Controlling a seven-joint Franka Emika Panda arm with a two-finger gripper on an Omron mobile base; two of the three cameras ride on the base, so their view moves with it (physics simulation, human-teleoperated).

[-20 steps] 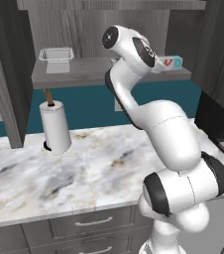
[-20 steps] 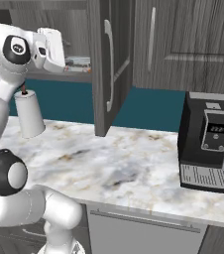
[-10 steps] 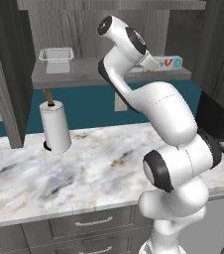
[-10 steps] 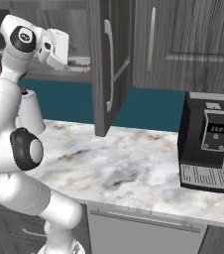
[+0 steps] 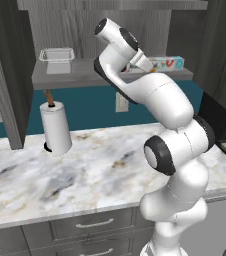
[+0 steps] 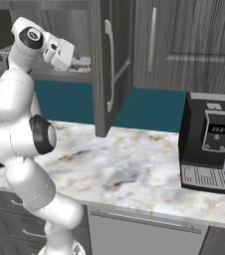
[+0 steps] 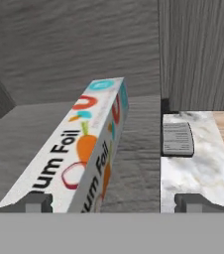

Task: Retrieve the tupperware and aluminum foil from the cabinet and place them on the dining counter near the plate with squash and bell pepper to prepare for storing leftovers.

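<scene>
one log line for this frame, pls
phase: reaching into cabinet | gripper: open, near aluminum foil | tupperware: on shelf

Since a second ago, the arm swings its wrist toward the cabinet shelf (image 5: 85,75), bringing the open end effector (image 7: 113,202) up to the aluminum foil (image 7: 84,158), now just beyond its fingertips (image 7: 34,202); elbow rises higher.

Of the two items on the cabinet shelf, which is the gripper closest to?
The aluminum foil carton: it lies just beyond the open gripper fingertips; the tupperware sits at the shelf's far left.
</scene>
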